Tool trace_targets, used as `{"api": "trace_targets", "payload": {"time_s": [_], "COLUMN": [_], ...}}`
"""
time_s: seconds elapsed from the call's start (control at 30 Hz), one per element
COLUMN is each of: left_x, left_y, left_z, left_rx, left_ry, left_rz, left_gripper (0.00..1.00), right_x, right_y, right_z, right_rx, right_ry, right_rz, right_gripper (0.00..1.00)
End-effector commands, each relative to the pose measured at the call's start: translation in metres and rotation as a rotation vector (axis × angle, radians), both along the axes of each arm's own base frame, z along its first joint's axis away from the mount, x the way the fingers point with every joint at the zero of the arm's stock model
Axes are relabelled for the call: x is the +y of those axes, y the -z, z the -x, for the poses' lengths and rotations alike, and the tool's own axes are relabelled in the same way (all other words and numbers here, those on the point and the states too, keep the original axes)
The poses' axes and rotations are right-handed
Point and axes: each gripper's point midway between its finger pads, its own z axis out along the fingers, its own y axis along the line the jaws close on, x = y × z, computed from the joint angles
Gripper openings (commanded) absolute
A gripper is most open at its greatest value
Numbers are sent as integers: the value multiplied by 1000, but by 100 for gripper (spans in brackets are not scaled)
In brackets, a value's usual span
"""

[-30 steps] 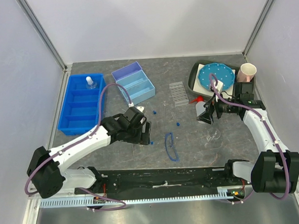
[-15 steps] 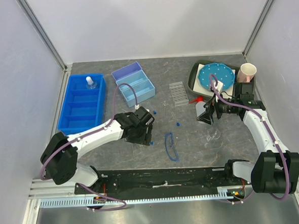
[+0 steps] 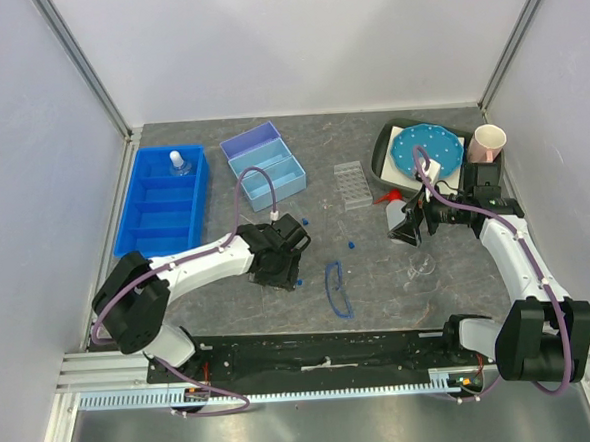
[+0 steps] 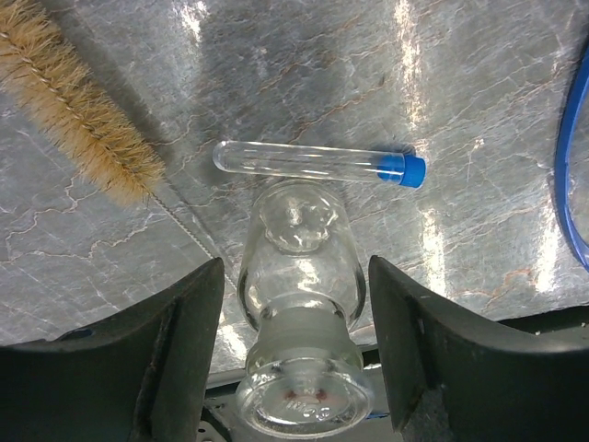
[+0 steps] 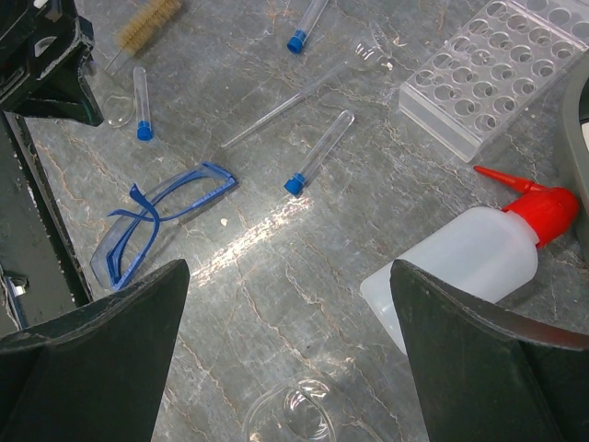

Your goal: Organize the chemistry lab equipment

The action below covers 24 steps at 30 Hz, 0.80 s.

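Seen from above, a grey stone-patterned bench with two robot arms reaching in from its near edge.

The left gripper hangs low over the bench at about 7 o'clock from the bench centre. Its jaws are apart and straddle a clear glass flask standing upright, with a thin sliver of bench showing on each side between glass and finger, so nothing is gripped. The flask's mouth points towards the wrist camera. At 12 o'clock from the flask, just beyond its base, a blue-capped clear tube lies crosswise with its cap to the right. A bristle brush lies at 10 o'clock.

The right gripper hovers at about 3 o'clock from the bench centre with its jaws spread wide and empty. Below it, at 3 o'clock in its wrist view, lies the white squeeze bottle with red nozzle. A clear tube rack sits at 1 o'clock. Another capped tube lies at 12 o'clock, and the blue-rimmed safety glasses lie at 9 o'clock, folded flat on the bench. A second flask shows at 6 o'clock, cut off by the frame edge.
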Motion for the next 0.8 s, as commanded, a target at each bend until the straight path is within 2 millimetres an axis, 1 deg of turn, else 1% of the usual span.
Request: {"api": "trace_targets", "payload": {"time_s": [0.0,0.3,0.5,0.6,0.63,0.7,0.77], "left_x": [-10,-16,-17,-17,-18,-17,-17], "left_y": [-9,-9,-8,-8,-9,-10,-14], "left_z": [-15,-15,-16,-15,-15,-14,-14], "left_rx": [-60,-59,-58,-56,-60,-59,-63], "left_ry": [-10,-1,0,1,1,0,4], "left_rz": [9,12,8,6,11,13,20], "left_gripper": [70,69,64,58,51,45,36], "right_x": [3,3,4,4,3,3,3], "right_y": [-9,-9,-9,-10,-10,-9,-9], "right_z": [0,1,1,1,1,1,1], "right_rx": [-52,-53,-53,-56,-56,-55,-53], "right_ry": [-25,-29,-30,-30,-29,-29,-29], "right_rz": [-19,-20,-21,-20,-20,-19,-19], "right_gripper": [98,98,98,98,98,98,98]}}
